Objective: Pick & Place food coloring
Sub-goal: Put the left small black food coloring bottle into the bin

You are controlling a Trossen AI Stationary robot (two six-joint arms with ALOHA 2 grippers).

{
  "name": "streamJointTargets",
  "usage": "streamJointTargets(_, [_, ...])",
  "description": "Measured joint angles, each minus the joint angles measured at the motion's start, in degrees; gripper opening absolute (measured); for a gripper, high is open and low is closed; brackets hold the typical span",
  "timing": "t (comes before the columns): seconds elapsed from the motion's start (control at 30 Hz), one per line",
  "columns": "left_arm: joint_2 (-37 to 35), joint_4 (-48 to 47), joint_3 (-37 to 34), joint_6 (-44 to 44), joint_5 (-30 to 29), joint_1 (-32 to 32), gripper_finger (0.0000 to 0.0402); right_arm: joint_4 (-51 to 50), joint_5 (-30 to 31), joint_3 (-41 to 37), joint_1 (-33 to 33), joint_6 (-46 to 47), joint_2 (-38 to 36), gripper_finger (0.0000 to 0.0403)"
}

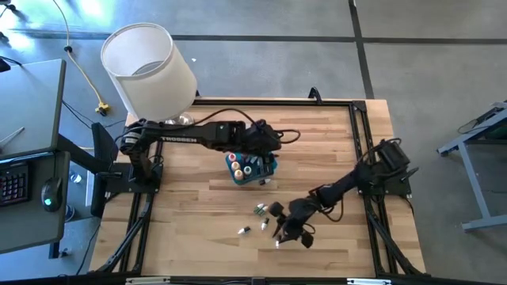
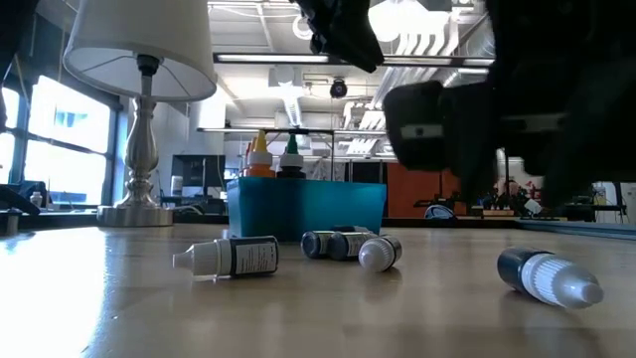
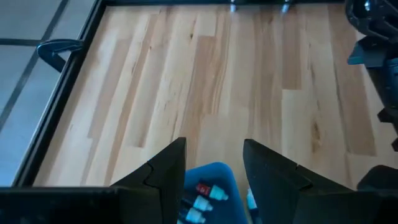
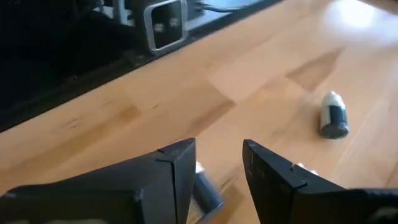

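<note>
The left gripper [image 3: 214, 177] hangs directly over the small blue bin [image 1: 252, 169] near the middle of the wooden table [image 1: 317, 142], its fingers parted with nothing between them, a pose that suggests a bottle dropped among those already standing there. Red and white caps [image 3: 202, 199] show between the fingers, and an orange-capped bottle [image 2: 259, 157] and a dark-capped one [image 2: 290, 159] poke above the bin's rim in the low view, upright because the bin walls hold them so. The right gripper [image 4: 217, 168] is lower down the table, near the front edge, fingers apart and straddling a small bottle [image 4: 205, 190] lying on the wood; it looks poised for a grasp, not yet clenched. Other food coloring bottles lie on their sides, loose on the table: a dark one with a white tip [image 2: 231, 258], a pair touching each other [image 2: 350, 247], another near the camera [image 2: 550, 275], and one more beyond the right gripper [image 4: 333, 116]. A white-shaded lamp [image 1: 148, 67] stands at the table's far left corner.
</note>
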Motion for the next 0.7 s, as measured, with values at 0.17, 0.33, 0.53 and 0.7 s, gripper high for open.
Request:
streamJointTargets(0.17, [0.0,-0.1,0.0,1.3,-0.1,0.0,0.0156,0.1,-1.6,1.0,-0.3,2.1,3.7,0.0126])
streamJointTargets(0.33, [0.0,-0.1,0.0,1.4,-0.1,0.0,0.0156,-0.3,-4.3,0.9,-0.2,1.2,5.4,0.0126])
streamJointTargets(0.53, [0.0,-0.1,0.0,1.4,-0.1,0.0,0.0156,1.3,-0.8,0.9,-0.4,1.3,5.6,0.0126])
streamJointTargets(0.7, [0.0,-0.1,0.0,1.4,-0.1,0.0,0.0156,3.2,5.5,1.1,-0.4,5.6,2.2,0.0126])
